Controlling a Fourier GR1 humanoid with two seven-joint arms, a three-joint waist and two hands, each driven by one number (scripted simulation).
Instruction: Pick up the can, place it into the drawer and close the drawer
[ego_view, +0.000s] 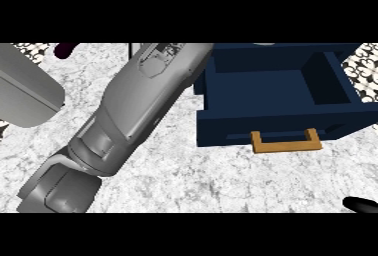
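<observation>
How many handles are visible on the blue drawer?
1: a tan handle on the open drawer, on its front wall, toward the view's lower edge. The grey forearm hides only the drawer's upper left corner.

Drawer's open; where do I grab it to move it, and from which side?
Take the crossbar of the tan handle on the front of the drawer. Come from the near side, the view's lower edge: the bar juts toward the robot with a gap behind it.

**Premises: Kitchen Counter**

The site presented as a kitchen. The work surface was a white-and-grey marbled countertop (221, 180). A navy drawer (258, 92) with a tan bracket handle (286, 145) stood open upon it. A black-and-white patterned surface (367, 70), resembling tile, showed at the far right.
</observation>
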